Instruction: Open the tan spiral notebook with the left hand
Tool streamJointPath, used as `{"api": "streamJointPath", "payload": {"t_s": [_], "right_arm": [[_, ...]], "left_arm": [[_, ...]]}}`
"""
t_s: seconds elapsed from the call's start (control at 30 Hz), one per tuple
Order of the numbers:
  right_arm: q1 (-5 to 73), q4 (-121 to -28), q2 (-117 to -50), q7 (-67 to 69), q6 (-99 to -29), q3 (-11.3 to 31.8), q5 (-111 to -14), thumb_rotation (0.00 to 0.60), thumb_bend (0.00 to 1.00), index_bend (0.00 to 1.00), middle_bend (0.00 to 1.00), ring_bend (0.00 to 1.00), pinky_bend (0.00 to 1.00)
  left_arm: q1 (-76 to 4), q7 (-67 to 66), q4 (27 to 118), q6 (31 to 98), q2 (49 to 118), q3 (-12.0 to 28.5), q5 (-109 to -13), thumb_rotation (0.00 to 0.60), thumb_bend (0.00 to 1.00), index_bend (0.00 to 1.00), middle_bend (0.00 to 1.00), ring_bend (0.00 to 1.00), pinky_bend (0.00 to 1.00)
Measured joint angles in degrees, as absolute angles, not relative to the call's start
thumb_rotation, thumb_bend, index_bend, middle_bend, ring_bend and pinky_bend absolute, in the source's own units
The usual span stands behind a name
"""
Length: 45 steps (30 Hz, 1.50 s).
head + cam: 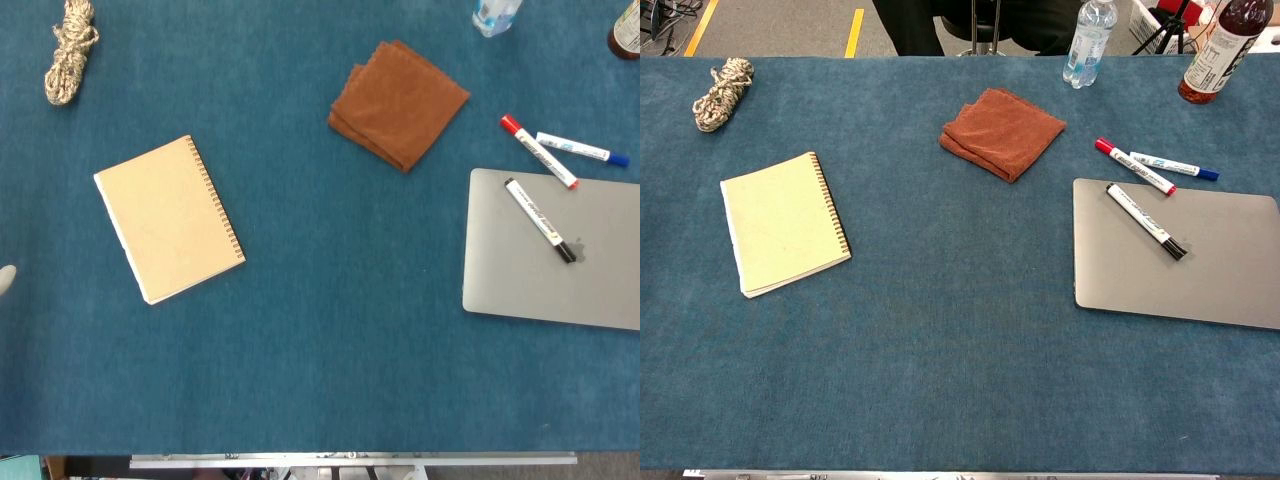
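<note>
The tan spiral notebook (168,218) (783,222) lies closed on the blue table cloth at the left, its wire spine along its right side. At the left border of the head view a small pale tip (6,280) shows, apparently part of my left hand, well left of the notebook and not touching it. How its fingers stand is cut off by the frame. The chest view shows no hand. My right hand appears in neither view.
A coiled rope (70,50) lies at the far left. A folded brown cloth (398,101) sits at centre back. A closed grey laptop (570,270) at the right carries a black marker (539,219); red (538,151) and blue (582,149) markers lie behind it. Two bottles (1087,42) (1218,52) stand at the back.
</note>
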<state>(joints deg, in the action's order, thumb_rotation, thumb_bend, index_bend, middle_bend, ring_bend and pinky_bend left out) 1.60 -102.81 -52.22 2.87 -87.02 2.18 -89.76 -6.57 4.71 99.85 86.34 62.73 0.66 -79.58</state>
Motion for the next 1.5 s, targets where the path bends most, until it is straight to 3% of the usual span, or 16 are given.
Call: {"api": "streamJointPath", "payload": {"t_s": [0.2, 0.6, 1.03, 1.5], "right_arm": [[1.5, -102.9, -51.7, 3.0, -87.5, 2.4, -89.8, 0.6, 0.13, 0.29, 0.31, 0.19, 0.28], [1.5, -104.3, -50.4, 2.5, -89.3, 2.9, -91.3, 0.6, 0.13, 0.29, 0.31, 0.18, 0.28], [0.7, -106.0, -49.7, 0.8, -90.3, 2.4, -92.1, 0.6, 0.13, 0.29, 0.31, 0.18, 0.28], [0.3, -106.9, -50.0, -0.9, -89.9, 2.0, -91.6, 0.6, 0.13, 0.29, 0.31, 0.19, 0.28]], "left_arm": [[-7.2, 6.3, 98.4, 84.6, 62.8, 0.8, -81.0, 0.6, 0.14, 0.02, 0.0, 0.0, 0.0], [-14.8, 17.1, 86.0, 73.4, 63.4, -0.9, -90.5, 0.6, 0.14, 0.06, 0.03, 0.0, 0.0], [-24.2, 25.7, 67.0, 71.3, 71.8, -3.8, -103.9, 0.6, 0.14, 0.12, 0.04, 0.0, 0.0], [-28.5, 31.8, 47.4, 70.2, 83.3, -6.7, -105.4, 0.6, 0.14, 0.13, 0.04, 0.0, 0.0]]}}
